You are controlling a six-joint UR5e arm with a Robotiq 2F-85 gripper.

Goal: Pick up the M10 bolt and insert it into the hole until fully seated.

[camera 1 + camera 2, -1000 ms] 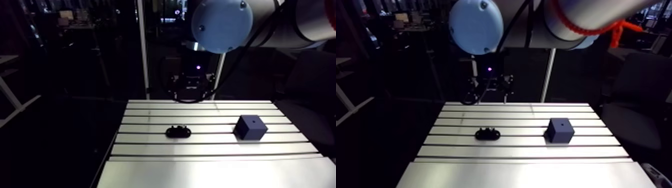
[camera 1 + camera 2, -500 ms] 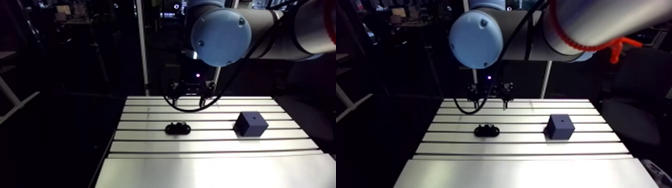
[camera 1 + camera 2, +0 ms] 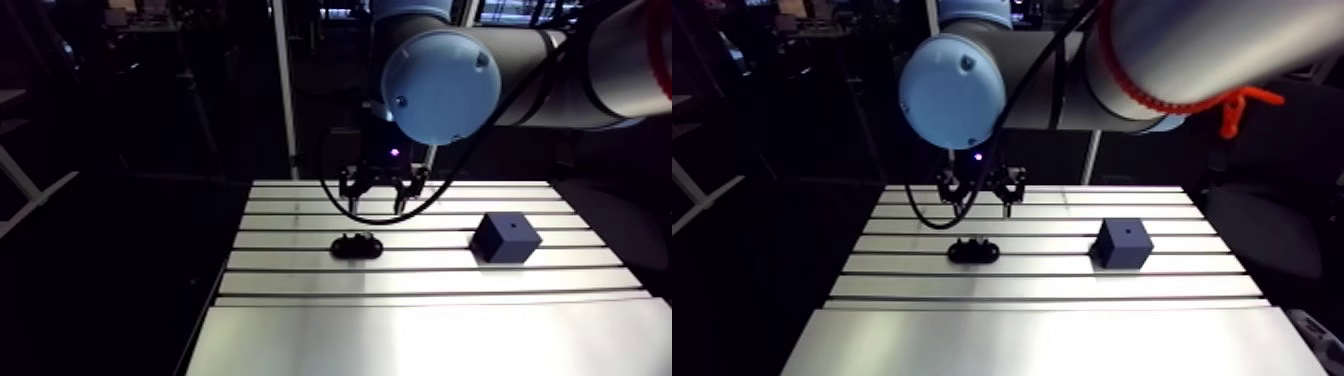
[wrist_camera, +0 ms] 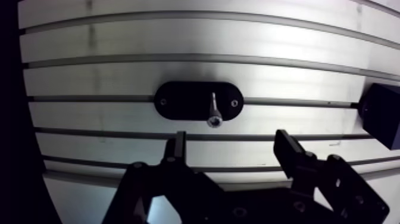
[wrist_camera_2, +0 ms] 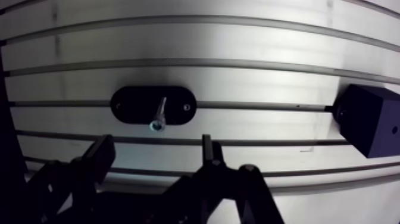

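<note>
A silver bolt (image 4: 213,111) stands upright in a black oval holder (image 4: 198,100) on the slotted table (image 3: 420,280). In the wrist view the holder lies just ahead of my gripper (image 4: 230,142), nearer one finger than the other. The gripper is open, with nothing between its fingers (image 4: 177,146). A dark blue cube (image 5: 369,121) with a small hole (image 3: 513,226) in its top sits off to the side of the holder. In the arm view the gripper (image 3: 379,196) hangs just above the table, behind the holder (image 3: 357,244) and left of the cube (image 3: 505,237).
The table's near half (image 3: 430,340) is a smooth plate; its far half has grooves running across. The left edge (image 3: 215,290) drops off into the dark.
The gripper has come down and forward from beyond the table's back edge to just behind the holder. The camera shifted with the arm; holder and cube stayed put.
</note>
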